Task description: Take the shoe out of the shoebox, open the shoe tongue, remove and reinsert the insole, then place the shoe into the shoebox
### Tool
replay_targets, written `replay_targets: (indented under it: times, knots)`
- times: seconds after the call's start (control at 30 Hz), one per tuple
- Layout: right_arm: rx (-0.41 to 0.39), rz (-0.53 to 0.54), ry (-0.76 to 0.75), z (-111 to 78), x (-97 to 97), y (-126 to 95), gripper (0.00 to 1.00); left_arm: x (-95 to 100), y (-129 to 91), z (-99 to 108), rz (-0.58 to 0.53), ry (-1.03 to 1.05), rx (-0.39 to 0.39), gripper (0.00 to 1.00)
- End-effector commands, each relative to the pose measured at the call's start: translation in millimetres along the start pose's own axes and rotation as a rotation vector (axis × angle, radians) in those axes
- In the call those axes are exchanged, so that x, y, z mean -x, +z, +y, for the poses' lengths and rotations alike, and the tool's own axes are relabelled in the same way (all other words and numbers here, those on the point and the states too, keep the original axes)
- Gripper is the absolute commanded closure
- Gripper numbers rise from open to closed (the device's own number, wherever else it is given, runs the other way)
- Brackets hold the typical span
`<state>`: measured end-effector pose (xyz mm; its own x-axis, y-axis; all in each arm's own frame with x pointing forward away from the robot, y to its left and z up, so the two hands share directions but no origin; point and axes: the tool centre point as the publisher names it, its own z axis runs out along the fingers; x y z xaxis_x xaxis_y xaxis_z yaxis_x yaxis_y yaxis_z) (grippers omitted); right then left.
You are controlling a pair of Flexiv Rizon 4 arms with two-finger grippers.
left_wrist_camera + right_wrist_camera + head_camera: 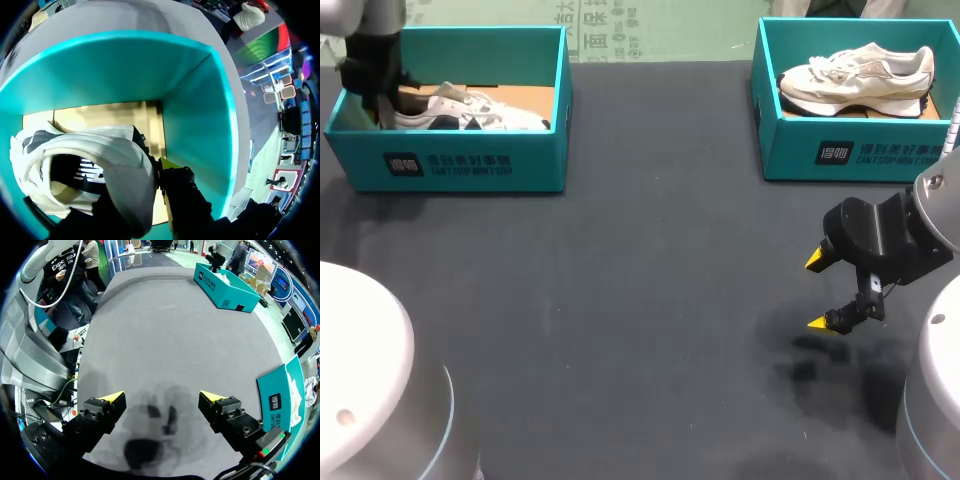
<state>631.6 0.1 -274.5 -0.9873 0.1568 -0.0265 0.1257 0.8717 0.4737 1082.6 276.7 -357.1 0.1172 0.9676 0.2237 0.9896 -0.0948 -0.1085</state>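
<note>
A white shoe with dark markings (480, 110) lies in the teal shoebox (460, 165) at the far left. My left gripper (382, 105) reaches down into that box at the shoe's heel end. In the left wrist view the gripper (147, 175) is shut on the shoe's heel collar (115, 150): one dark finger is inside the shoe opening and the yellow-tipped finger (167, 162) is outside it, next to the box's teal wall (125, 70). My right gripper (816, 292) hovers open over bare table at the right, holding nothing; in its wrist view (162, 396) only grey mat lies between the fingers.
A second teal shoebox (840, 150) at the far right holds a cream shoe (860, 75). The dark mat (650, 320) spreads between the boxes and toward the front. From the right wrist view, the left box (225, 287) is far ahead and the right box (282, 395) is beside the gripper.
</note>
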Motion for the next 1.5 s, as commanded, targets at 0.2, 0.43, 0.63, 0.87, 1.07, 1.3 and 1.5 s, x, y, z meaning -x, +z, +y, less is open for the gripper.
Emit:
replay_targets:
  times: [0.2, 0.43, 0.63, 0.87, 1.07, 1.3, 1.5]
  knots:
    - [-0.001, -0.004, 0.000, -0.6, -2.1, 0.2, 0.00, -1.3, 6.6, -7.8, -0.008, 0.019, -0.012, 1.00]
    - [-0.001, -0.004, 0.000, -0.6, -2.1, 0.2, 0.00, -0.5, 11.3, -15.5, -0.003, 0.032, -0.011, 1.00]
    - [-0.001, -0.004, 0.000, -0.6, -2.1, 0.2, 0.00, 2.0, 14.8, -19.6, 0.003, 0.032, -0.021, 1.00]
    - [-0.001, -0.004, 0.000, -0.6, -2.1, 0.2, 0.00, 2.3, 19.3, -21.8, 0.007, 0.029, -0.027, 0.83]
    - [-0.001, -0.004, 0.000, -0.6, -2.1, 0.2, 0.00, -1.3, 19.6, -15.3, 0.006, 0.003, -0.025, 0.16]
    - [-0.001, -0.004, 0.000, -0.6, -2.1, 0.2, 0.00, -2.4, 6.9, -11.6, -0.022, -0.011, -0.003, 0.18]
    - [-0.001, -0.004, 0.000, -0.6, -2.1, 0.2, 0.00, 3.0, -14.2, -11.1, -0.061, -0.017, 0.025, 0.12]
